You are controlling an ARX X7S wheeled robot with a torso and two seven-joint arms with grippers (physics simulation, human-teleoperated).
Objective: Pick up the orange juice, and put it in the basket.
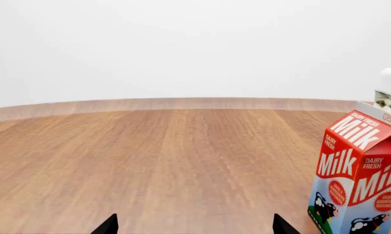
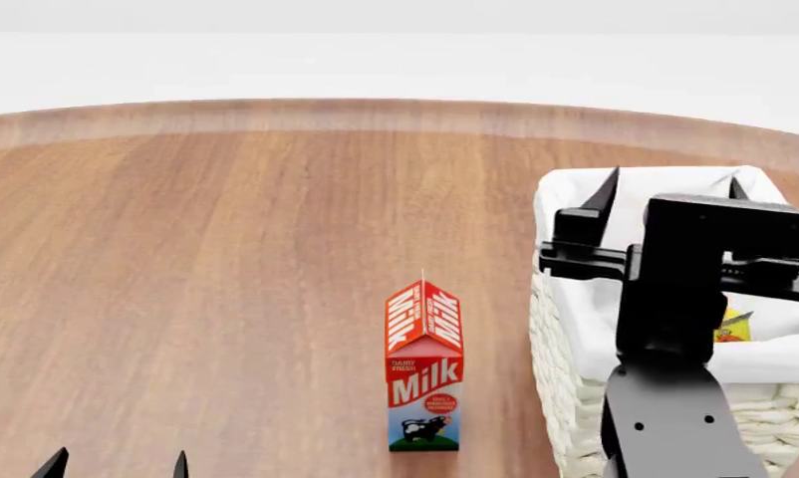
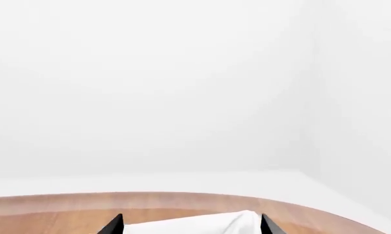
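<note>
A wooden desk [image 2: 213,249] is being viewed from the robot's head camera, with a white wall behind it. A red-and-white Milk carton [image 2: 423,366] is standing upright near the desk's front, just beside a large cream wicker basket [image 2: 566,378] at the right, with a small gap between them. The basket's white cloth liner [image 2: 573,214] is being seen folded over its rim. The right gripper [image 2: 665,189] is being held above the basket's opening, its two black fingers [image 2: 599,191] spread apart and holding nothing. The orange juice [image 2: 733,326] is lying inside the basket, only a small yellow-and-orange patch showing beside the dark arm; its exact pose cannot be told. The left gripper [image 2: 116,464] is being held low over the desk's front left, well apart from the carton, its fingers [image 1: 107,225] released and empty in the left wrist view.
</note>
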